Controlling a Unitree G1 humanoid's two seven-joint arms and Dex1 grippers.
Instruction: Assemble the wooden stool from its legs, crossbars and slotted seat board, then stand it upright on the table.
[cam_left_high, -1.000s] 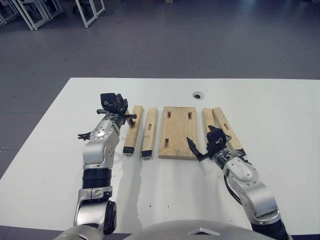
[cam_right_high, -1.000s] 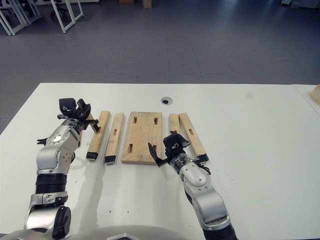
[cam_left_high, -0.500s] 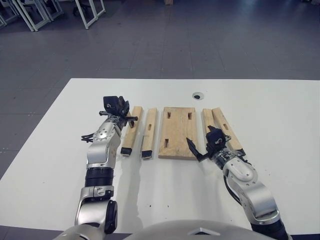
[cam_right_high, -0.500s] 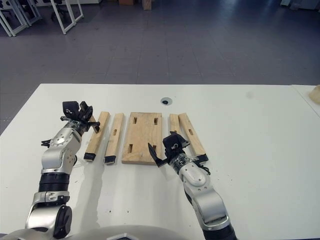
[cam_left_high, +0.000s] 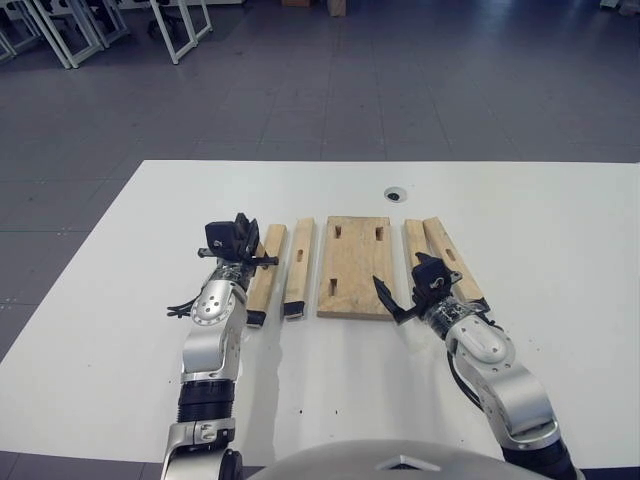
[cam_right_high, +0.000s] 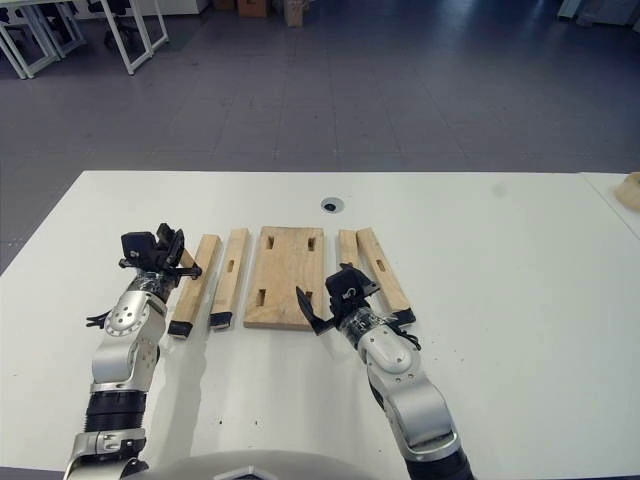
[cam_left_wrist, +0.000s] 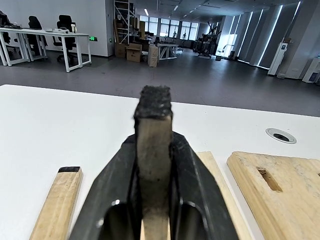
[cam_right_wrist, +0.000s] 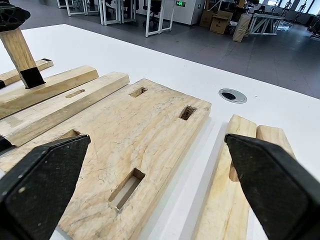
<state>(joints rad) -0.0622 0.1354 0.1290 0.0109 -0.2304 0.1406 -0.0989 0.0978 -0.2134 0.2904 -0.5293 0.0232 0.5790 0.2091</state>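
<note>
White table (cam_left_high: 560, 330) in a big hall w/ grey floor; desks & chairs (cam_left_high: 60, 25) far back.

Nearest: right gripper (cam_left_high: 410, 292), spread wide, holding nothing. It sits at the near right corner of the seat board (cam_left_high: 353, 262), one finger over the board's near edge, the other toward the right pair of bars (cam_left_high: 452, 262).

Left side, a bit farther: left gripper (cam_left_high: 243, 240) is clamped on a short wooden piece (cam_left_wrist: 154, 130) w/ a black cap on its end, gripped approx mid-length and tilted up off the table. Leg or crossbar? Can't tell. It's just left of the left pair of bars (cam_left_high: 264, 275), which lie flat side by side w/ dark near ends.

Centre: seat board lies flat, 4 slots showing, long axis running near to far. Right pair lies just beside its right edge, bars touching each other.

Far: cable port (cam_left_high: 397, 190) in the tabletop beyond the board.

Handling, my read: plain raw wood, so stiff, light, not fragile, and rough enough not to slip in the pads.
- Bars: take mid-length across the narrow faces so they don't swing.
- Board: prob too wide to span, so pinch its thickness at an edge, clear of the slots.
- Slots look snug, so parts need to go in square, not forced at an angle.
</note>
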